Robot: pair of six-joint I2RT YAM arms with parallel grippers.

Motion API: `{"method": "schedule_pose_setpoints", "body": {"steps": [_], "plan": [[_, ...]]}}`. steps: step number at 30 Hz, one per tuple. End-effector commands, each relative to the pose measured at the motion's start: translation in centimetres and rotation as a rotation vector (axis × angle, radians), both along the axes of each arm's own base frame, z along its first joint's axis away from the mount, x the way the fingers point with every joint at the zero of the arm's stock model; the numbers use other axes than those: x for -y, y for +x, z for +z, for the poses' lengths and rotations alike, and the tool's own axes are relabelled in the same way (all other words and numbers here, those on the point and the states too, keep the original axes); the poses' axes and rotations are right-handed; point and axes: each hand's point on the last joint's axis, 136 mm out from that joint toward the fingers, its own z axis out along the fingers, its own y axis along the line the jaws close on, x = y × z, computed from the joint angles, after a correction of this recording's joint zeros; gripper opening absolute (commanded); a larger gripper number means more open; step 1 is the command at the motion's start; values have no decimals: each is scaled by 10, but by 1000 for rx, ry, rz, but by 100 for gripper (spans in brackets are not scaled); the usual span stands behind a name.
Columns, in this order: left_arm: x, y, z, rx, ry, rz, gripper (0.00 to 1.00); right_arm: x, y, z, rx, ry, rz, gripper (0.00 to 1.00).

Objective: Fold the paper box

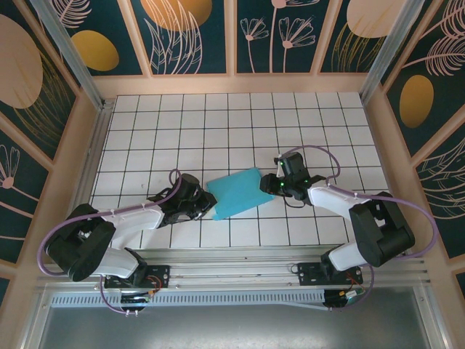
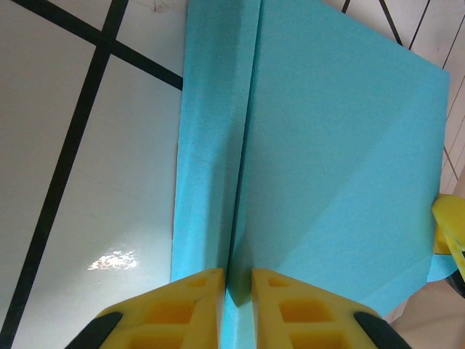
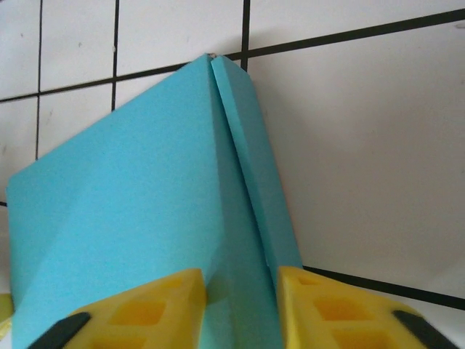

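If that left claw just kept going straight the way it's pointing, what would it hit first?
The paper box: the left gripper sits astride its near edge, so it would likely push straight into the turquoise card.

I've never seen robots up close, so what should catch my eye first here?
The bright turquoise paper box, at the middle of the white tiled table. The left gripper pinches its left end, and the right gripper sets yellow fingers either side of its right end. Dark floral panels wall the table in.
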Motion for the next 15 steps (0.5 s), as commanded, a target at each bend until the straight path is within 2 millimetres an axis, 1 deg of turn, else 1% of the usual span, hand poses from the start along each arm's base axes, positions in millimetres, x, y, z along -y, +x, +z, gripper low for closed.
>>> {"method": "schedule_pose_setpoints", "body": {"steps": [1,4,6,8,12,15], "plan": [[-12,-16,-23,-76,82,-10,17,11,-13,-3,-47,-44,0,39],[-13,-16,-23,-76,79,-8,17,17,-7,11,-15,-51,-15,41],[-12,-16,-22,-74,72,-9,18,18,-6,17,-3,-46,-14,39],[-11,-15,-20,-70,64,-10,18,15,-10,17,-20,-23,-4,36],[-9,-14,-15,-59,59,-15,18,6,-19,8,-93,16,23,35],[-9,-13,-16,-57,67,-22,18,4,-20,3,-116,21,32,33]]}}
